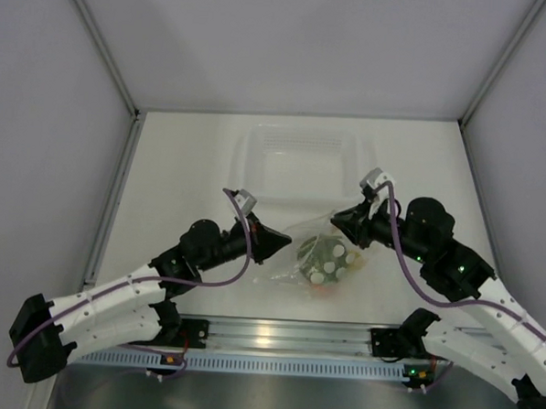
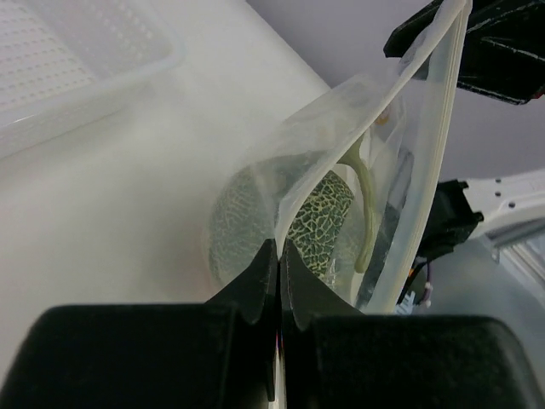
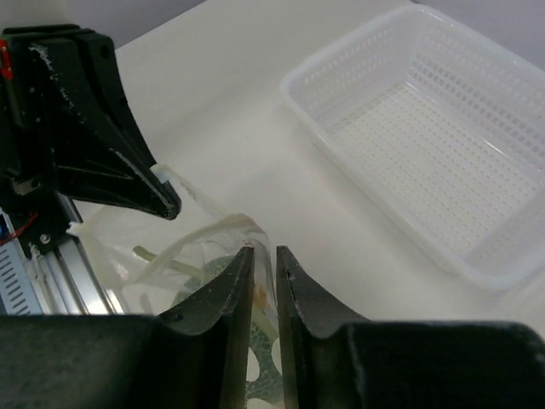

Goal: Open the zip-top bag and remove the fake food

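Observation:
The clear zip-top bag [image 1: 301,235] hangs between my two grippers, just above the table. My left gripper [image 1: 284,246] is shut on one lip of its mouth [image 2: 279,247]. My right gripper [image 1: 338,222] is slightly open at the opposite lip [image 3: 264,251], so the mouth gapes between them. The mottled green melon [image 2: 328,213] with its pale stem [image 2: 366,196] lies inside the bag, and also shows in the top view [image 1: 323,255] and the right wrist view [image 3: 255,375]. A small orange patch [image 3: 258,294] shows through the film. The yellow fruit is not clear.
The rigid clear perforated tub [image 1: 302,165] stands behind the bag at the middle back, and shows in the right wrist view [image 3: 426,128] and the left wrist view [image 2: 77,68]. Grey walls close in the table [image 1: 184,163]. A metal rail [image 1: 275,333] runs along the near edge.

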Robot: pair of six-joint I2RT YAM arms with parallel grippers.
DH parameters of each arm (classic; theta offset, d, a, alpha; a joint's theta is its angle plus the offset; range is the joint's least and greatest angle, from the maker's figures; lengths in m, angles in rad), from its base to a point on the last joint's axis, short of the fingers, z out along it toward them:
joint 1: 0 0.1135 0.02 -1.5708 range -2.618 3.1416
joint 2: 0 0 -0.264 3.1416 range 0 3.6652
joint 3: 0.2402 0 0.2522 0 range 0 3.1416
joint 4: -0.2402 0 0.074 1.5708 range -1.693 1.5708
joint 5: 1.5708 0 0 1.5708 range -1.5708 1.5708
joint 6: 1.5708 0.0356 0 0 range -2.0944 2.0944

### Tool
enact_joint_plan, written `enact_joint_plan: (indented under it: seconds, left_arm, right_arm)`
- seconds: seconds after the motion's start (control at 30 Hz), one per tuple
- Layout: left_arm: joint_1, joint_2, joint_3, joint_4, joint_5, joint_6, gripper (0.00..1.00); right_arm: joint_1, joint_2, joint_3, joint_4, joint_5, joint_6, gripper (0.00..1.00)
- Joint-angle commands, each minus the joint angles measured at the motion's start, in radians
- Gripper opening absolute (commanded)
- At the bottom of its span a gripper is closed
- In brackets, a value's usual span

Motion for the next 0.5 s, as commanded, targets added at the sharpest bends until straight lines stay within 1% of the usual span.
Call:
enact_joint_plan:
  seconds: [0.0, 0.03, 0.1, 0.17, 0.2, 0.3, 0.33, 0.37, 0.4, 0.43, 0.47]
  left_arm:
    - [-0.005, -0.084, -0.056, 0.073, -0.222, -0.236, 0.0]
    - [-0.007, -0.111, -0.089, 0.082, -0.252, -0.264, 0.0]
    - [-0.016, -0.133, -0.115, 0.09, -0.295, -0.342, 0.0]
    - [-0.046, -0.152, -0.149, 0.09, -0.378, -0.376, 0.0]
    - [-0.075, -0.156, -0.166, 0.093, -0.442, -0.401, 0.0]
    - [-0.131, -0.156, -0.181, 0.094, -0.544, -0.438, 0.0]
    - [-0.151, -0.156, -0.183, 0.108, -0.573, -0.438, 0.0]
    - [-0.195, -0.153, -0.183, 0.12, -0.636, -0.43, 0.0]
    - [-0.218, -0.147, -0.182, 0.131, -0.663, -0.41, 0.0]
    - [-0.241, -0.139, -0.175, 0.153, -0.685, -0.401, 0.0]
    - [-0.273, -0.115, -0.16, 0.157, -0.702, -0.389, 0.0]
  right_arm:
    - [0.011, 0.093, 0.112, 0.113, 0.047, 0.05, 0.19]
    - [0.013, 0.143, 0.127, 0.109, 0.059, 0.057, 0.24]
    - [0.011, 0.182, 0.164, 0.096, 0.088, 0.088, 0.27]
    - [0.011, 0.21, 0.172, 0.104, 0.113, 0.126, 0.32]
    - [0.011, 0.22, 0.175, 0.107, 0.136, 0.149, 0.32]
    - [0.013, 0.24, 0.217, 0.083, 0.156, 0.183, 0.31]
    - [0.011, 0.254, 0.23, 0.055, 0.159, 0.197, 0.29]
    - [0.011, 0.26, 0.257, 0.043, 0.161, 0.227, 0.27]
    - [0.011, 0.274, 0.27, 0.03, 0.145, 0.241, 0.27]
    - [0.011, 0.279, 0.279, 0.015, 0.133, 0.255, 0.23]
    - [0.013, 0.288, 0.293, 0.012, 0.101, 0.286, 0.22]
